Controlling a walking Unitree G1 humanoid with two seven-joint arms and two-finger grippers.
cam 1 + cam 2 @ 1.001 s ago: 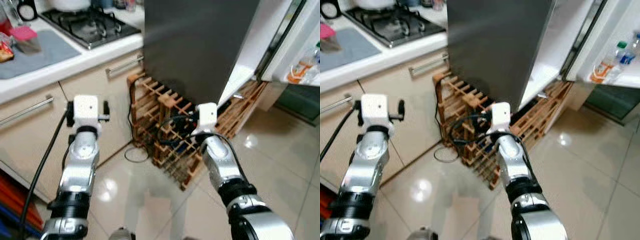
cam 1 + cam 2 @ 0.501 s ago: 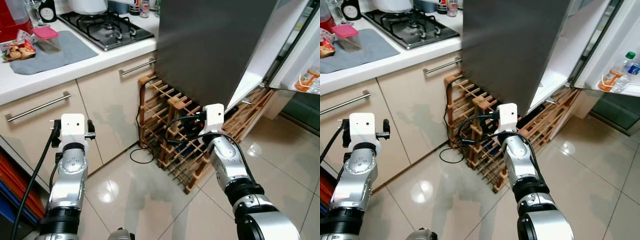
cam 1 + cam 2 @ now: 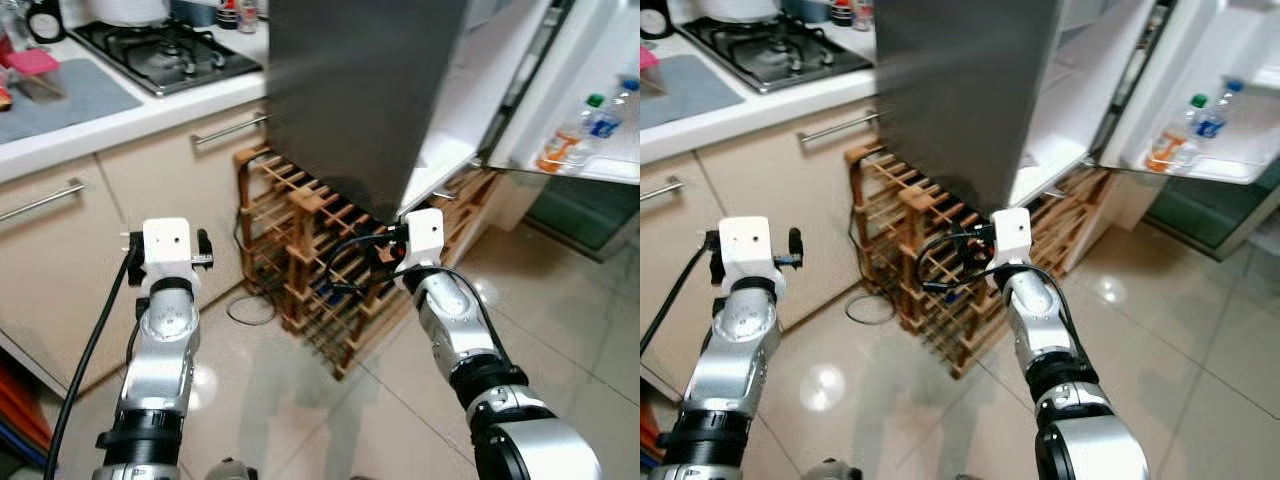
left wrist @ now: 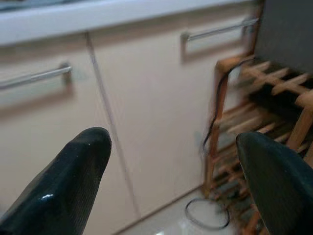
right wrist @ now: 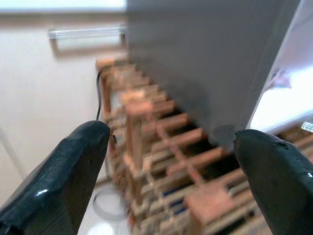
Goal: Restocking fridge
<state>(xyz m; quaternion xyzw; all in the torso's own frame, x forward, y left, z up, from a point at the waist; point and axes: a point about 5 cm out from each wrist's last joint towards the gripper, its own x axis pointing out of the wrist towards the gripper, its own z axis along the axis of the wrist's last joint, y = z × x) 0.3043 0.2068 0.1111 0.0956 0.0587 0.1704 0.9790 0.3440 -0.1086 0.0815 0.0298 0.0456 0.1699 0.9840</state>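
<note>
Fridge [image 3: 370, 90] stands beyond both spread, empty fingers [image 4: 63, 186], above wine rack [image 3: 320, 250]

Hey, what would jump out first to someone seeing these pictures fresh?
The big grey fridge with its door swung open on the right, bottles on the door shelf. Below it sits a wooden wine rack on the tiled floor. Both arms are raised before it, left gripper and right gripper, fingers spread and empty.
</note>
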